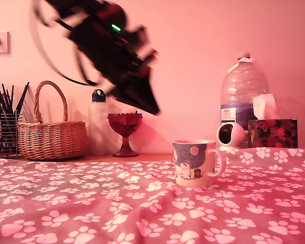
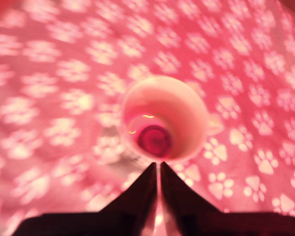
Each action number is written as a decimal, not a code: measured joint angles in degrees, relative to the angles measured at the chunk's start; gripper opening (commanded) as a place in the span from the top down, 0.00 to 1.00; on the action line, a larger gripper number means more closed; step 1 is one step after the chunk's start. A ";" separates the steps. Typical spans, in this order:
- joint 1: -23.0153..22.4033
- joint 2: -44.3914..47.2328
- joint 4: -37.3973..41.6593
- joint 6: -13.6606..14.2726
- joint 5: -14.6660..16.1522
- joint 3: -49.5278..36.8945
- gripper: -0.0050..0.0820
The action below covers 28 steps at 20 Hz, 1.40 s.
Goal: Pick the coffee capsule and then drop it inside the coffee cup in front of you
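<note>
The coffee cup (image 1: 195, 162) is a white mug with a blue-grey dotted band and small bear figures, standing on the paw-print cloth with its handle toward the exterior view's right. From above in the wrist view, the coffee cup (image 2: 187, 105) holds a dark red round coffee capsule (image 2: 155, 140) lying at its bottom. My gripper (image 2: 158, 169) hangs above the cup's rim with its two dark fingers almost touching and nothing between them. In the exterior view the gripper (image 1: 153, 109) is blurred, high above the table and to the left of the cup.
A wicker basket (image 1: 51, 137), a wire pencil holder (image 1: 2, 129), a slim bottle (image 1: 98, 122) and a red glass goblet (image 1: 124, 129) stand at the back left. A large water bottle (image 1: 243, 91), a small white round device (image 1: 231, 134) and a tissue box (image 1: 272, 133) stand at the back right.
</note>
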 measured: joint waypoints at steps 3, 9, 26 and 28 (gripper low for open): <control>1.40 -6.80 5.42 -2.78 0.00 -8.79 0.96; 5.66 -14.78 9.27 -5.92 -2.91 -25.40 0.96; 17.38 -31.28 13.97 -9.14 -5.84 -43.28 0.96; 17.40 -31.63 14.71 -9.05 -4.90 -43.28 0.96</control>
